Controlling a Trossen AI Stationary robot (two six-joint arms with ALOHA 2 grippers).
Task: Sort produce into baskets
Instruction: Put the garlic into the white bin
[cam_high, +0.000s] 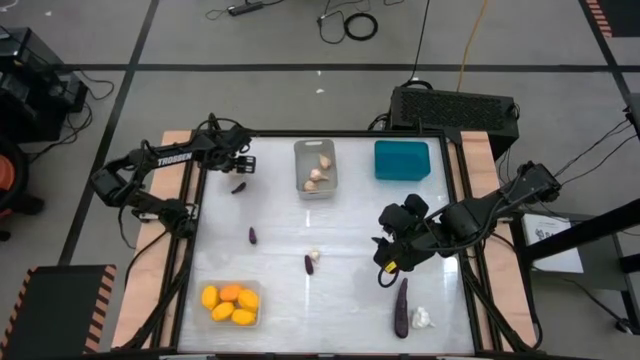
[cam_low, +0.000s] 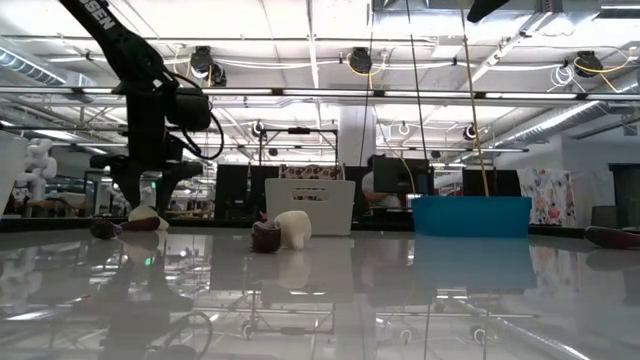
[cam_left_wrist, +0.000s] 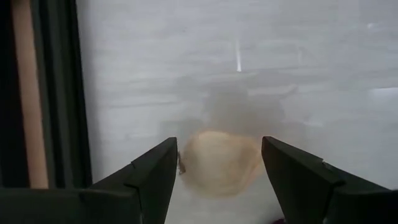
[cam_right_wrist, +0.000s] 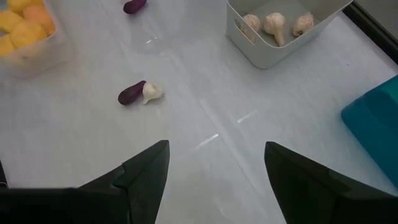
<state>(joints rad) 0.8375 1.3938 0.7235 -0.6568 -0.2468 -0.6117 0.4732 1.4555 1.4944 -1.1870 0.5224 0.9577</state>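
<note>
Left end effector (cam_left_wrist: 214, 177): spread wide over a beige garlic bulb (cam_left_wrist: 219, 163) at the table's (cam_high: 340, 300) far left corner — fingers on either side, not touching.
Right end effector (cam_right_wrist: 214, 177): spread, holding nothing, hovering above the table's right half.
Grey basket (cam_high: 315, 167): far edge, centre, holding garlic bulbs.
Teal basket (cam_high: 402, 160): just right of the grey one.
Clear basket (cam_high: 231, 304): near left, holding yellow and orange fruits.
Loose pieces: small eggplant (cam_right_wrist: 130, 93) touching a garlic clove (cam_right_wrist: 151, 92) mid-table — long eggplant (cam_high: 402, 307) beside another bulb (cam_high: 421, 318) near right.
</note>
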